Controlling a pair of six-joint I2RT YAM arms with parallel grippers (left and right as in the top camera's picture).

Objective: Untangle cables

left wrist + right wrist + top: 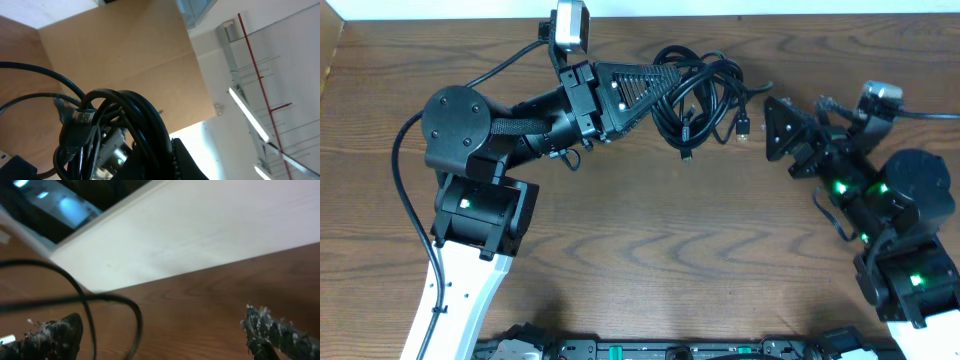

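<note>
Left pincer [663, 78]: we are seeing it pinching the cables [705, 92]. In its wrist view the black clump is crowding the lens and draping against one finger [186, 160]. The clump is hanging above the far middle of the tabletop [650, 230], with two plug ends [743, 127] trailing out on the side nearest the right arm. Right pincer [772, 130]: we are finding it spread wide just beside the clump. One cable loop [100, 300] is crossing in front of its fingertips [270, 330].

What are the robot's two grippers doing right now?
Left gripper: closed on the tangled clump of thin black cables.
Right gripper: open, holding nothing.
</note>
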